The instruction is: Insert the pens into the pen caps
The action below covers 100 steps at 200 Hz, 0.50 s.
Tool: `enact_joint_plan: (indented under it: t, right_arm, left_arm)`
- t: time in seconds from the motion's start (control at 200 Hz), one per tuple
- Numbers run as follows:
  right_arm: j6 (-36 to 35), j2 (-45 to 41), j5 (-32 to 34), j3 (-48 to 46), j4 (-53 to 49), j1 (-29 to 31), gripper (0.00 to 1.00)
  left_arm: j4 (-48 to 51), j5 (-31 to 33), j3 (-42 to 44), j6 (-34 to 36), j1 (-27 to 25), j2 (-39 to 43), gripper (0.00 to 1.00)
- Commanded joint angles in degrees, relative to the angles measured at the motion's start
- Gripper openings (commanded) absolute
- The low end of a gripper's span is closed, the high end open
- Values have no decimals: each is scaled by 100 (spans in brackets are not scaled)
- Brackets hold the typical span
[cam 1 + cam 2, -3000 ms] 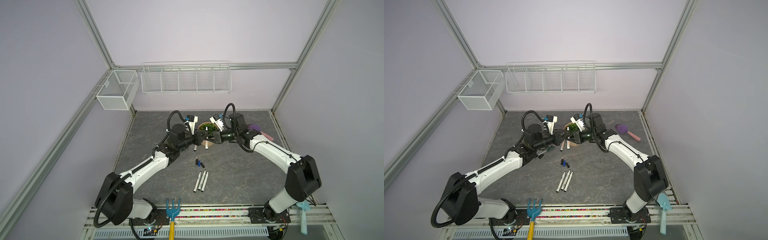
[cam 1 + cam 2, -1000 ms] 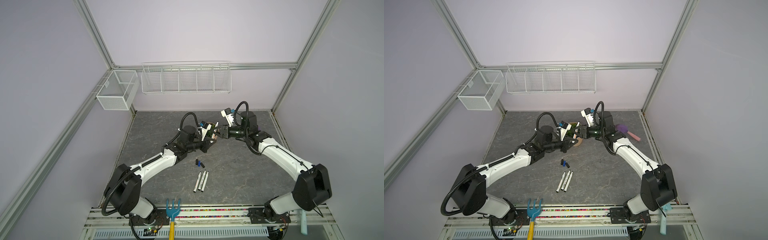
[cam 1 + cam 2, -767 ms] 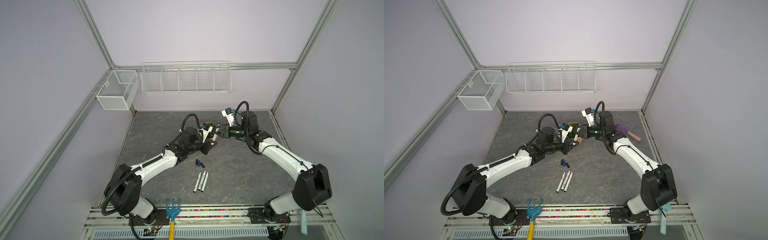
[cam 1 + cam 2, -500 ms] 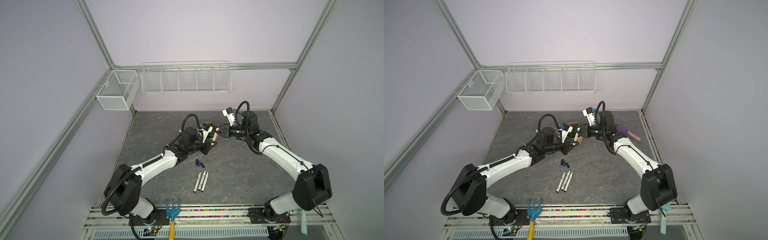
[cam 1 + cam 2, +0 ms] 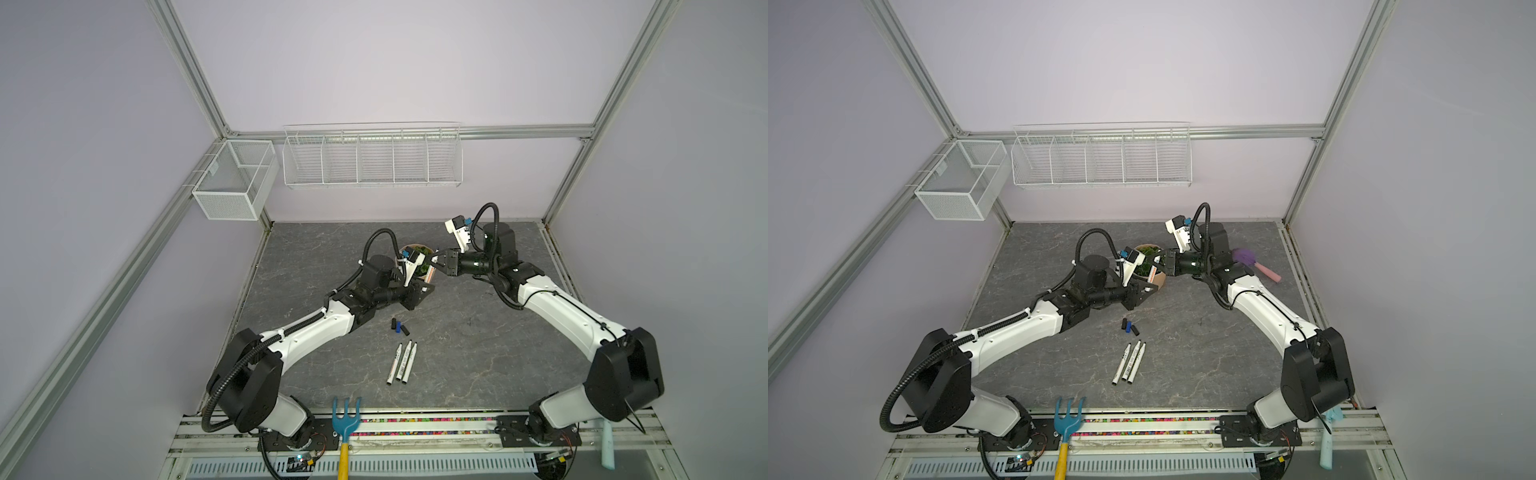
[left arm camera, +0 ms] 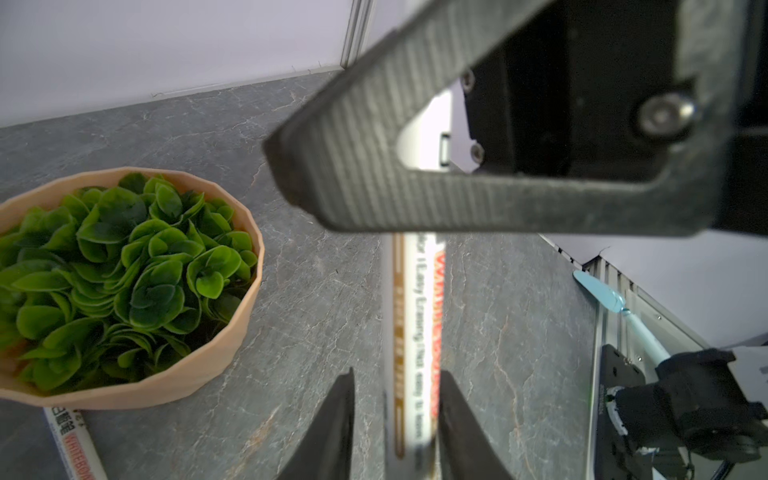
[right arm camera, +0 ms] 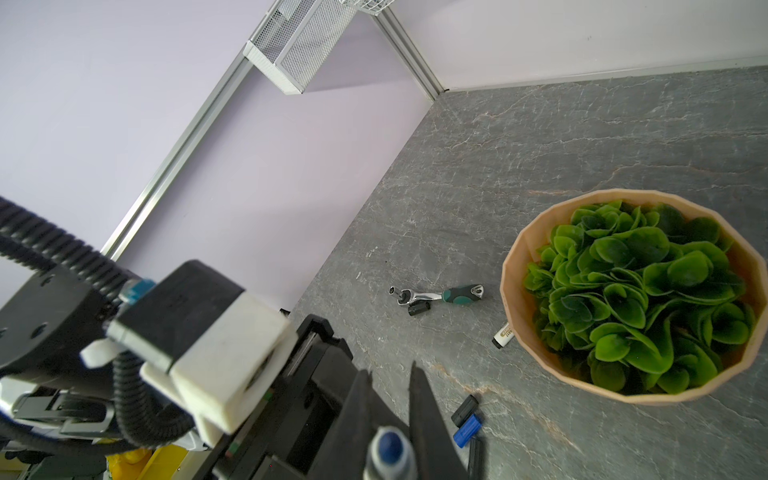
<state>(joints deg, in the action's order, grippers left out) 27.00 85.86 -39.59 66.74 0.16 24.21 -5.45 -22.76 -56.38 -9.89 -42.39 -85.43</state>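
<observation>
1. Nearest, three loose pens point(image 5: 401, 361) lie side by side on the table. Their long axes run near-to-far, with the tips toward the pen caps point(image 5: 399, 326) just beyond.
2. Looks like a mid-air handover. The held pen point(image 6: 415, 332) spans both grippers beside the plant pot point(image 6: 232, 332), with its blue end poking out past the right fingers.
3. The right gripper point(image 7: 390, 370) is clamped on it. The left gripper point(image 6: 397, 378) has its jaws slightly apart around the barrel, with a gap on one side.
4. Next, probably: left closes on the pen again, then right opens.
</observation>
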Motion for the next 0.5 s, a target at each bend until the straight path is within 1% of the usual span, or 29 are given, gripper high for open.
enact_joint_plan:
  t: [0.0, 0.215, 0.495]
  right_arm:
    - [-29, -172, -154, -125, 132, 21, 8]
    - [-63, -205, -171, -170, 102, 38, 7]
    - [-116, -265, -154, -180, 34, 34, 7]
  left_arm:
    - [49, 174, -255, 183, -2, 86, 34]
    - [93, 85, -586, 268, -6, -146, 33]
    - [33, -8, -752, 200, -6, -362, 30]
